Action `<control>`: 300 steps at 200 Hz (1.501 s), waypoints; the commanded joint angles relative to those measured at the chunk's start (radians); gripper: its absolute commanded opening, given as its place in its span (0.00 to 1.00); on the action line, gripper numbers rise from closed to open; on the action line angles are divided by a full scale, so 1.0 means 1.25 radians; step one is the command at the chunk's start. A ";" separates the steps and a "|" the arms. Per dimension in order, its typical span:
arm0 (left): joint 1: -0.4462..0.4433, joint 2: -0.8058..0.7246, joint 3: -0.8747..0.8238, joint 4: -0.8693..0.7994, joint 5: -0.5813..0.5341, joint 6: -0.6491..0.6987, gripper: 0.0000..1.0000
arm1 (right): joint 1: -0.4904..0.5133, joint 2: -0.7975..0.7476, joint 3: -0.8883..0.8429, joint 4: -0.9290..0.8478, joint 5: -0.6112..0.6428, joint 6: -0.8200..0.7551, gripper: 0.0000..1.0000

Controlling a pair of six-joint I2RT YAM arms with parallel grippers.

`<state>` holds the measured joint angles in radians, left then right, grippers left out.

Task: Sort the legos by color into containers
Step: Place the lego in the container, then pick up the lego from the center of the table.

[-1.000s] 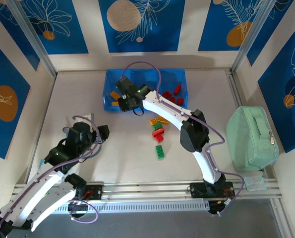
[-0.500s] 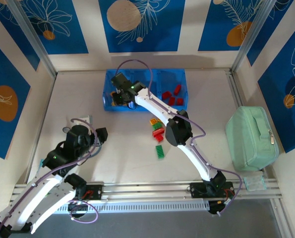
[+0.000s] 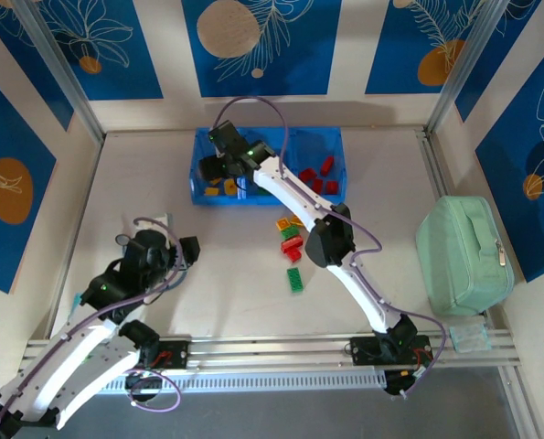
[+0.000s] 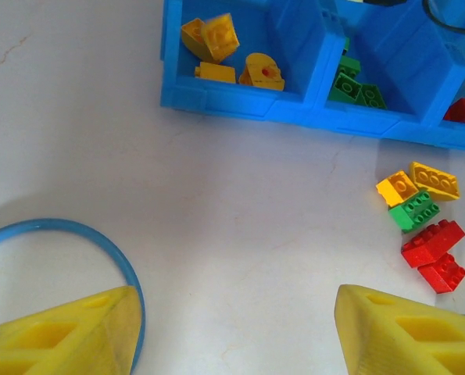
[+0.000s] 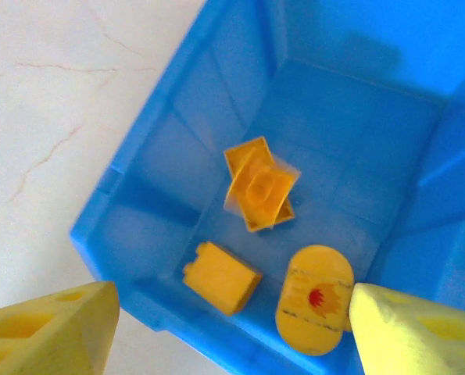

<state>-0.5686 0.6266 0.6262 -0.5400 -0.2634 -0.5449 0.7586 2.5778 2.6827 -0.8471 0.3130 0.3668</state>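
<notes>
The blue tray point(image 3: 336, 137) with the three containers stands at the back. My right gripper point(image 3: 224, 176) point(image 5: 232, 328) hangs open over the left container, where three yellow legos point(image 5: 259, 183) point(image 5: 220, 277) and a rounded yellow piece point(image 5: 316, 298) lie. Green legos point(image 4: 353, 82) fill the middle container and red ones point(image 3: 317, 174) the right. Loose on the table before the tray are yellow point(image 4: 434, 180), green point(image 4: 414, 211) and red point(image 4: 431, 242) legos, plus a flat green one point(image 3: 295, 279). My left gripper point(image 3: 176, 240) point(image 4: 236, 328) is open above bare table, well left of them.
A mint-green zippered case point(image 3: 464, 256) lies at the right edge of the table. A thin blue ring point(image 4: 99, 242) lies by my left finger. Bare table spreads between the left gripper and the tray rim point(image 4: 240, 105).
My right gripper has moved a little farther over the left container and has opened. The left arm has barely moved.
</notes>
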 commanded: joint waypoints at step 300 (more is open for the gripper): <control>-0.116 1.092 0.621 0.177 0.256 0.025 0.56 | -0.228 -1.359 -1.619 0.332 -0.032 0.306 0.76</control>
<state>-0.7174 1.9461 1.3468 -0.2615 0.0448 -0.5156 0.4847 0.8944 0.6819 -0.4126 0.2806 0.7414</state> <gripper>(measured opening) 0.560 0.768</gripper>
